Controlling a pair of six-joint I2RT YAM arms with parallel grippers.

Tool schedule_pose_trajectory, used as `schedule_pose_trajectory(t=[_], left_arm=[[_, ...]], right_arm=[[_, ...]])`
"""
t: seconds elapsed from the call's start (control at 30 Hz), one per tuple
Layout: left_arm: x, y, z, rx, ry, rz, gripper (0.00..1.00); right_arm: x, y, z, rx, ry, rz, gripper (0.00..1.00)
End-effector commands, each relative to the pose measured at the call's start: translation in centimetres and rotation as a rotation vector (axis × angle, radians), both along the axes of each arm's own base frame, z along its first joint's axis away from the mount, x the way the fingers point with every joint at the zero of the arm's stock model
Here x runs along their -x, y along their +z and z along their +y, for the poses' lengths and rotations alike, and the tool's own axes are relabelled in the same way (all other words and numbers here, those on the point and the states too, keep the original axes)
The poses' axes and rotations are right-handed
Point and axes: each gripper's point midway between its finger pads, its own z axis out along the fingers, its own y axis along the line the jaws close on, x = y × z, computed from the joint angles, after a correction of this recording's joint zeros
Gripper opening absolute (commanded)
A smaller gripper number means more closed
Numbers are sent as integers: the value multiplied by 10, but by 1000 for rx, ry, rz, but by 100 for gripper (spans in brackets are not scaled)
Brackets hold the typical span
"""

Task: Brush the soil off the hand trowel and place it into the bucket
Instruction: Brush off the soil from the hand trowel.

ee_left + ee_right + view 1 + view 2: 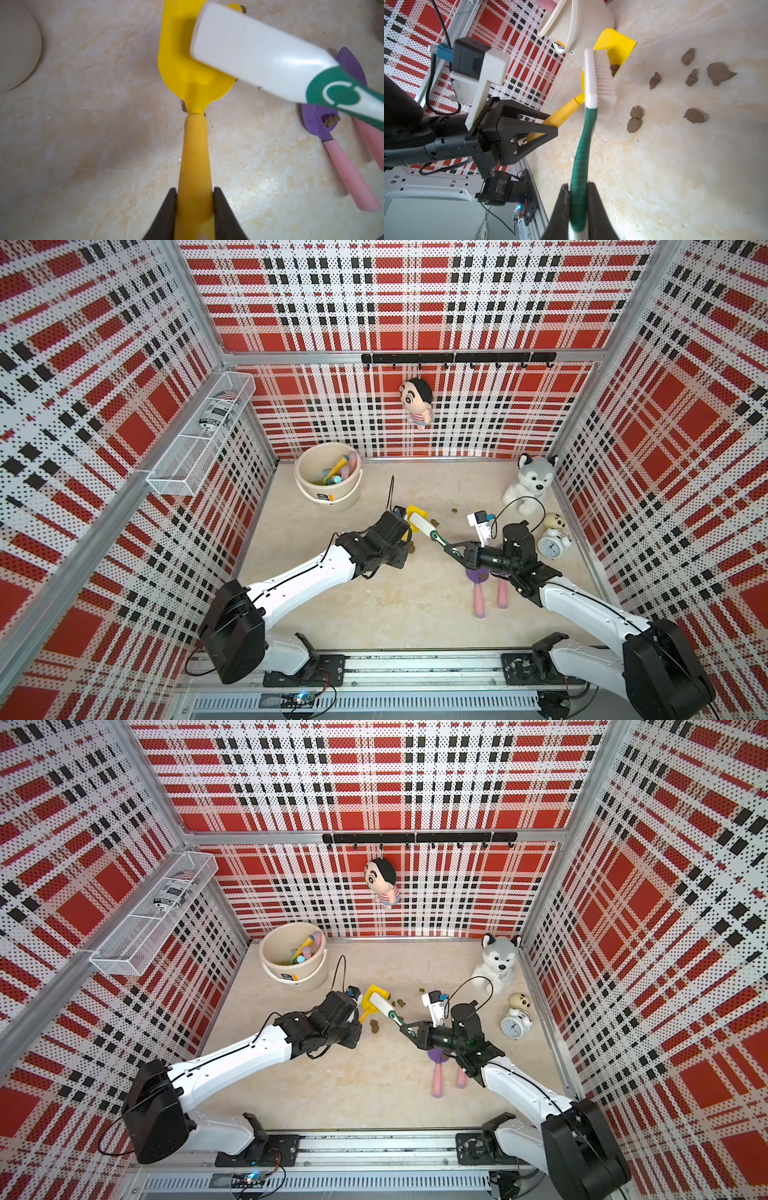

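Brush bristles on trowel blade.
Left pincer clamped on the trowel's handle, right pincer on the brush's green handle. 1 soil lump lies on the blade, more on the desk; bucket near.

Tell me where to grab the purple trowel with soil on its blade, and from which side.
Take the pink handle midway, from straight above, jaws across its width. The purple trowel lies flat on the table, its blade carries a soil lump, and a second trowel lies close alongside.
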Motion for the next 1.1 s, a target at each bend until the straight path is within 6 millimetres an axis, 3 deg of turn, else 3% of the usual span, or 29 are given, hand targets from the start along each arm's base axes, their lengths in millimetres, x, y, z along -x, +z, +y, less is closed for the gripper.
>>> schedule_pose_trajectory(t=[0.0, 0.23, 0.43, 0.57, 0.77, 0.93, 1.07], left_arm=[[-5, 17, 5, 26, 18, -59, 0], [-6, 14, 7, 20, 21, -55, 0], [-6, 15, 5, 33, 23, -53, 0], [-5, 18, 4, 45, 22, -56, 0], [-2, 20, 7, 54, 27, -56, 0], [-1, 21, 10, 53, 32, -60, 0], [0, 20, 11, 55, 30, -58, 0]], right_arm=[[-12, 16, -8, 0, -61, -44, 0], [5, 40, 13, -61, 40, -136, 0], [18, 32, 33, -136, 130, -108, 0], [9, 8, 31, -91, 80, -52, 0], [-5, -10, 20, -39, 5, 3, 0], [-18, -11, -6, -46, -101, 16, 0], [-18, -1, -15, -30, -133, -21, 0]])
